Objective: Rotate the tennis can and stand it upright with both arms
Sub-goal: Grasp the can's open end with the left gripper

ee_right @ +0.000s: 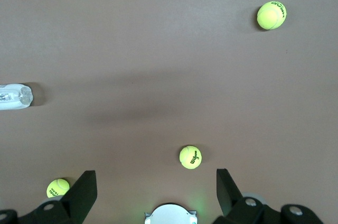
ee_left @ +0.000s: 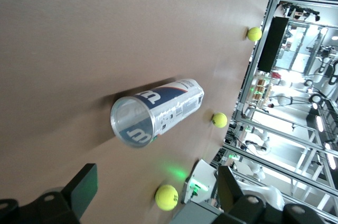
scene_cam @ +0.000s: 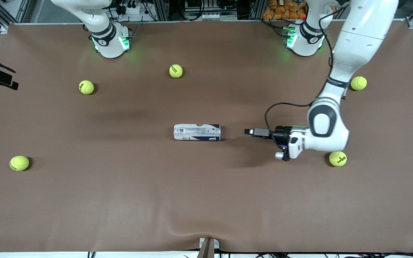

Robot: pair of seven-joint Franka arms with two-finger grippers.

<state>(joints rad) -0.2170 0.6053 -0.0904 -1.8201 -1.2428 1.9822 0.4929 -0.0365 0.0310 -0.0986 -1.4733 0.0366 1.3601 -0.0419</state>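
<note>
You are at the very start; the tennis can [scene_cam: 196, 132] lies on its side near the middle of the table [scene_cam: 206, 200], neither turned nor stood up, and no gripper touches it; all the rotating and uprighting is left to do.

The can is a slim clear tube with a white and navy label; its open, silver-rimmed mouth points toward the left arm's end of the table, and in the left wrist view you look straight into that mouth [ee_left: 132, 124]; it looks empty, so judge it light and ready to roll.

Your left gripper [scene_cam: 250, 132] hangs short of the can's open end, higher than it, fingers [ee_left: 82, 187] spread wide and holding nothing; it seems lined up to come at that end.

Your right gripper [ee_right: 156, 195] is up over the table toward the right arm's base, well apart from the can, jaws wide and empty too; that arm waits.

Loose tennis balls [scene_cam: 86, 87] lie scattered around, all well apart from the can.
</note>
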